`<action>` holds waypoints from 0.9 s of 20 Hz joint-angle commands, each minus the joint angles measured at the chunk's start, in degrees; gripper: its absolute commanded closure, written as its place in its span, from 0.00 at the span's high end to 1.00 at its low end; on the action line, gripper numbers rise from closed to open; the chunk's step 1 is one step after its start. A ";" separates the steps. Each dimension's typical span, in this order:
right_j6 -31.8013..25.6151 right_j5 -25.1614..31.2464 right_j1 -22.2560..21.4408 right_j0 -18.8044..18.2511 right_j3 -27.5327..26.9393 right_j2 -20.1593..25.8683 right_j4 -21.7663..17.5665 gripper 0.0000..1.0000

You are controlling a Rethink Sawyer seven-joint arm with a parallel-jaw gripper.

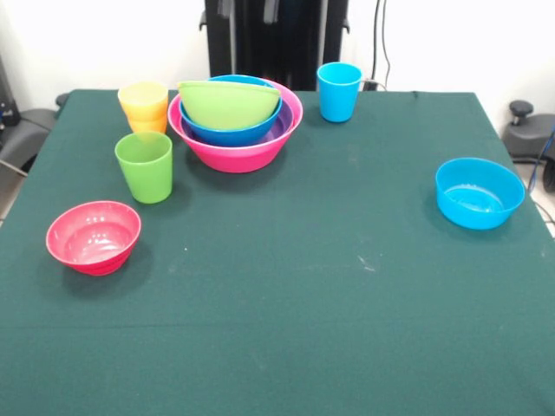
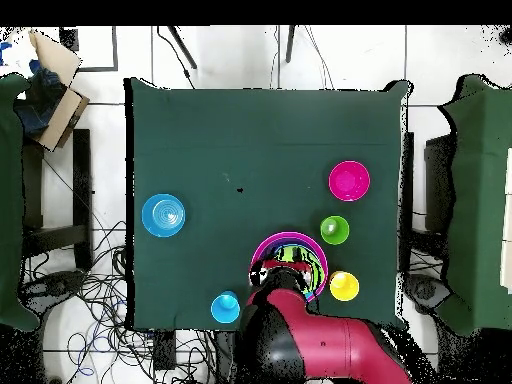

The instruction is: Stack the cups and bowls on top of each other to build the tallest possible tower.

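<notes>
The tower (image 1: 236,130) stands at the table's far side: a large pink bowl (image 1: 251,154) holds a purple bowl, a blue bowl (image 1: 230,134) and a tilted light green bowl (image 1: 227,102). No large orange bowl shows. A yellow cup (image 1: 144,97) sits in an orange cup (image 1: 149,124) to the tower's left. A green cup (image 1: 145,166), a blue cup (image 1: 338,91), a small red-pink bowl (image 1: 93,236) and a small light blue bowl (image 1: 479,192) stand apart. In the overhead view the arm's end with the gripper (image 2: 268,272) hangs over the tower's rim (image 2: 300,245). The front view shows only the gripper's fingertips, at its top edge.
The robot's black pedestal (image 1: 277,35) stands behind the table's far edge. The red arm (image 2: 320,345) reaches in from the base side. Cables lie on the floor (image 2: 90,290) beside the green table (image 1: 286,303). A cardboard box (image 2: 55,90) sits off to one side.
</notes>
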 commanded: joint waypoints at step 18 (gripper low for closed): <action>0.37 2.21 7.25 -2.24 -3.86 11.43 -1.93 1.00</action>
